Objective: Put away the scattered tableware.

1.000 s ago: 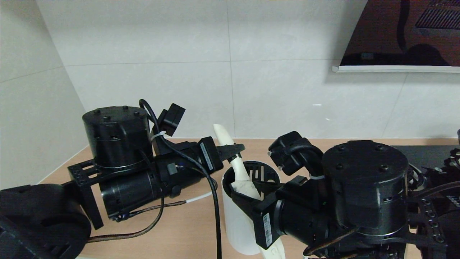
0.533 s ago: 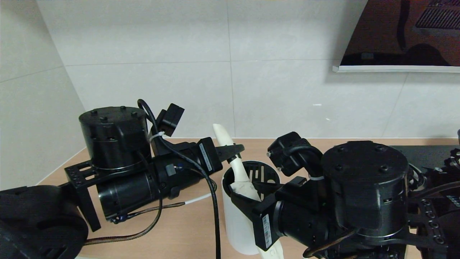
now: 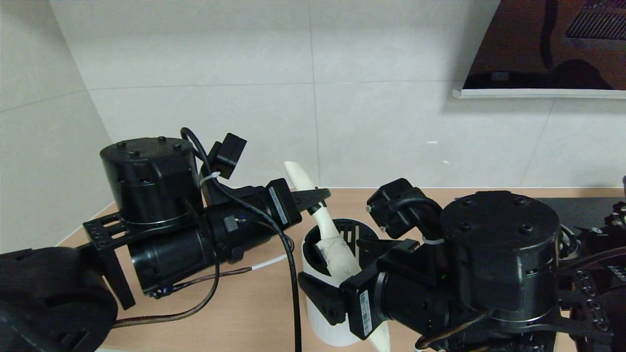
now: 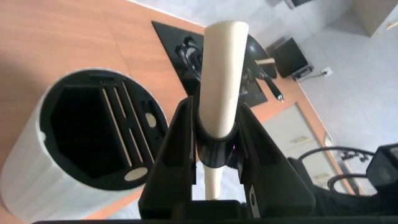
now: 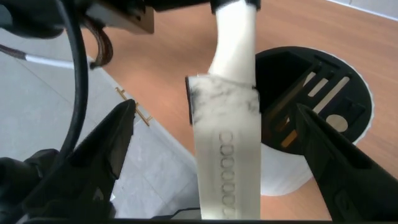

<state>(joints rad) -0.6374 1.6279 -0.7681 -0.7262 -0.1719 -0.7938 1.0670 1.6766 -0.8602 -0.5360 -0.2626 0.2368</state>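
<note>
A cream knife stands tilted at the near rim of a white utensil holder (image 3: 327, 322) with a black divided inside. My left gripper (image 3: 318, 198) is shut on the knife's handle (image 4: 224, 68), above and beside the holder (image 4: 31, 168). The blade (image 5: 227, 143) hangs in front of the holder's wall (image 5: 286, 174), between the wide-apart fingers of my open right gripper (image 5: 217, 168). In the head view the right gripper (image 3: 349, 274) sits low against the holder's near side. No utensils lie inside the holder.
The holder stands on a wooden counter (image 3: 254, 313) against a tiled wall. A black stove (image 3: 577, 208) lies at the right with a dark hood (image 3: 552, 44) above it. The counter's left edge runs near the left arm.
My right gripper has opened and let go of the knife's blade, its near finger dropping lower. The left gripper has risen slightly with the handle.
</note>
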